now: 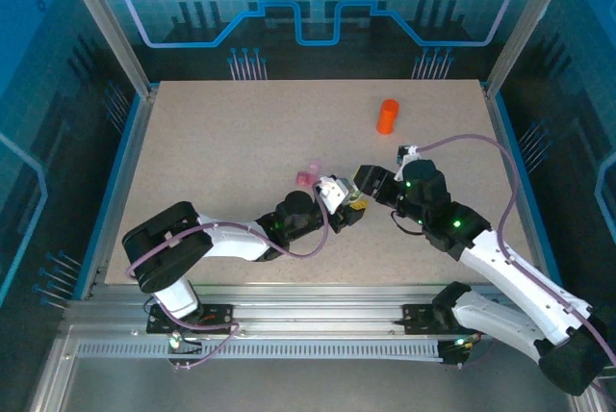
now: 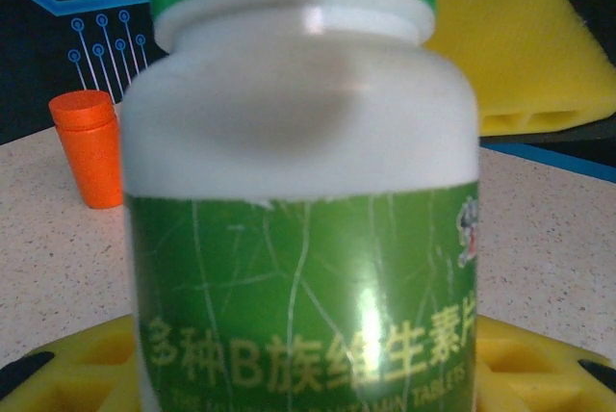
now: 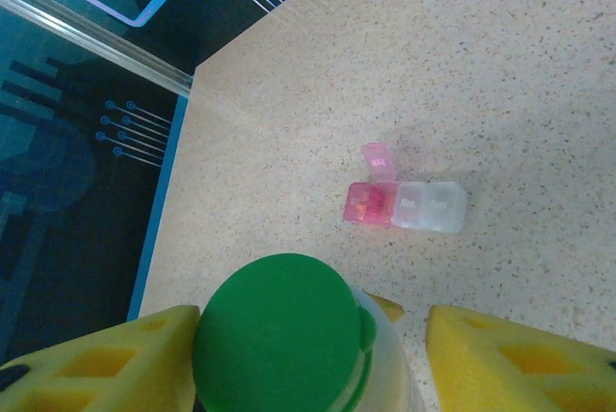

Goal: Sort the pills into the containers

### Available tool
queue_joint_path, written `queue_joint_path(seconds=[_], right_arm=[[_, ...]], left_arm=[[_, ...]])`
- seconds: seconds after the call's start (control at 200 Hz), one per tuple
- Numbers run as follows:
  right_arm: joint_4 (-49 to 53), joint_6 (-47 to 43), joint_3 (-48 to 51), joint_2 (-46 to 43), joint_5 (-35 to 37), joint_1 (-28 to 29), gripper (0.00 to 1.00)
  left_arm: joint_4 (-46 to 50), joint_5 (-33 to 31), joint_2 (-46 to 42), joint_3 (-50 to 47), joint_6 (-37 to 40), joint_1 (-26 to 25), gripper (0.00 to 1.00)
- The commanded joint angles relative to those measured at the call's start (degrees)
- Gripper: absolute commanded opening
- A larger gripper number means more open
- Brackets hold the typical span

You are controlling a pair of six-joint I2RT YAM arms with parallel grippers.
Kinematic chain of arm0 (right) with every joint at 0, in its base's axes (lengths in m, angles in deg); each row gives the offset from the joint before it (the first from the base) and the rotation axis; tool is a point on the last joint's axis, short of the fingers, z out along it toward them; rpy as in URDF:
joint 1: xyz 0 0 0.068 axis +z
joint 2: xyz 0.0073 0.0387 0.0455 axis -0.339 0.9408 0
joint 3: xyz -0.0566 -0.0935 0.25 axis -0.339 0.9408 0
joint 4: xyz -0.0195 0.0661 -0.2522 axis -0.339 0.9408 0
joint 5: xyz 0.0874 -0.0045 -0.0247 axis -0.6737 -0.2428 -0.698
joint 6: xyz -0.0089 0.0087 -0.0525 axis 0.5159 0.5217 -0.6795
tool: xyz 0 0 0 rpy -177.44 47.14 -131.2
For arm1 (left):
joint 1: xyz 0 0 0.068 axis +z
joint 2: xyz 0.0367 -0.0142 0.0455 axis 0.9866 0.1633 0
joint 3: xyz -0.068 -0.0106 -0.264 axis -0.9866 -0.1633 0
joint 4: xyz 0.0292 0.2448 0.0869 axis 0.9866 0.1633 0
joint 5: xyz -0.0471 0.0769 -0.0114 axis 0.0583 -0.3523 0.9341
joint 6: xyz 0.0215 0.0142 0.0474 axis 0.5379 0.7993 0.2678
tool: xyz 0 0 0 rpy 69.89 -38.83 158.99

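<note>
My left gripper (image 1: 339, 198) is shut on a white bottle (image 2: 298, 142) with a green label and a green cap (image 3: 279, 335), holding it upright near the table's middle. My right gripper (image 3: 308, 366) is open, its yellow fingers (image 3: 520, 364) on either side of the cap, with a gap showing on the right side. The containers (image 3: 406, 205) lie on the table to the left of the bottle. They are a pink compartment (image 3: 368, 203) with its lid flipped up, joined to a colourless one (image 3: 435, 207). Something orange-red shows in the pink one, too blurred to name. Pills are otherwise hidden.
An orange bottle (image 1: 387, 115) stands upright at the back right of the speckled table (image 1: 241, 133). Blue rails and clear panels edge the table on the left, right and far sides. The two arms meet close together at the centre front.
</note>
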Motion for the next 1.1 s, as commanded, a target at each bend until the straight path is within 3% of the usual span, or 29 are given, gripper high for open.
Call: queue_joint_path(seconds=[0.0,0.335,0.5,0.655,0.805,0.991,1.066,1.096], right_arm=[[1.09,-1.46,-1.09,0.89,-0.13,0.54,0.59],[-3.54,0.21,-1.31,2.16,-1.61,0.52,0.49],[-15.96,5.11,5.2,-0.51,-0.84,0.23,0.17],[-26.51,8.78,9.35,-1.17,-1.62,-0.09,0.0],[-31.18,9.02,10.08,-1.36,-1.73,-0.13,0.0],[-23.1,6.55,7.83,-2.36,-0.23,-0.46,0.0],[-15.21,4.62,5.13,-3.27,1.28,-0.44,0.26],[-10.95,3.01,3.24,-3.43,1.93,-0.44,0.31]], left_arm=[[-4.23,-0.06,-0.43,1.37,-0.21,-0.01,0.0],[-4.55,3.54,0.21,1.63,-0.47,-0.27,0.0],[-6.29,9.74,0.98,1.63,-1.31,-0.54,0.0],[-6.31,13.93,1.59,2.22,-2.19,-0.74,0.0],[-4.07,15.2,1.83,3.09,-2.01,-1.15,0.0],[-3.81,13.43,1.33,2.51,-1.39,-1.23,0.0],[-3.71,10.45,1.01,2.11,-0.75,-1.26,0.0],[-3.54,8.56,0.94,2.04,-0.68,-1.19,0.0]])
